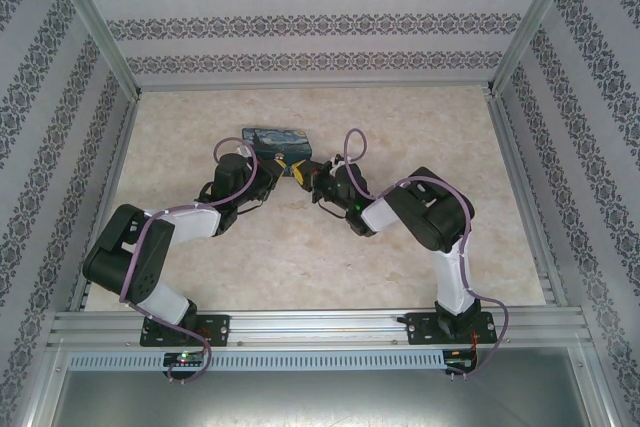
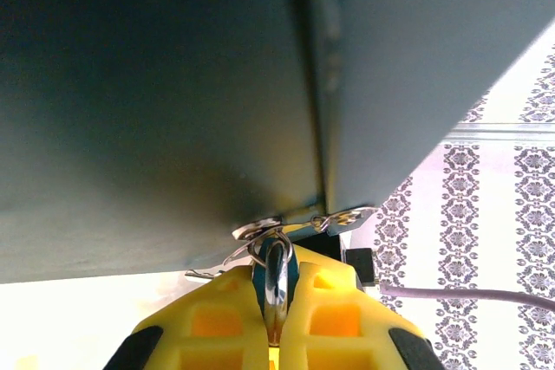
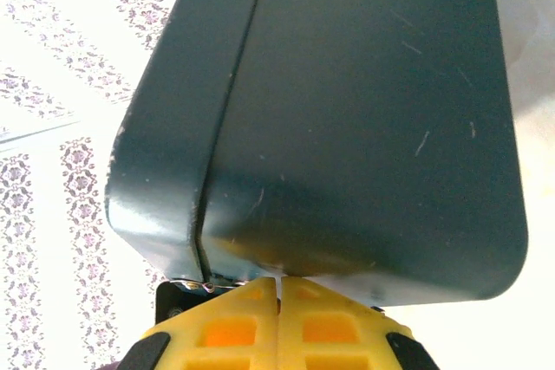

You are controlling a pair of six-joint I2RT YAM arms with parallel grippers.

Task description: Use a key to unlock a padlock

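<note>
The dark box (image 2: 156,101) stands directly ahead of the left pincer (image 2: 276,262), blocking the view beyond. That pincer is clamped on the teal padlock (image 2: 276,292), whose shackle passes through the box's hasp (image 2: 258,230) just ahead of it. The right pincer (image 3: 279,294) is closed tight just short of the box's edge; whether it pinches the key cannot be told.

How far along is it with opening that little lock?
Done: the left gripper grips the padlock, its shackle through the box's latch rings. In hand: the right gripper, shut, sits at the box edge; whether it holds the key is unclear. Left: inserting and turning it.
</note>
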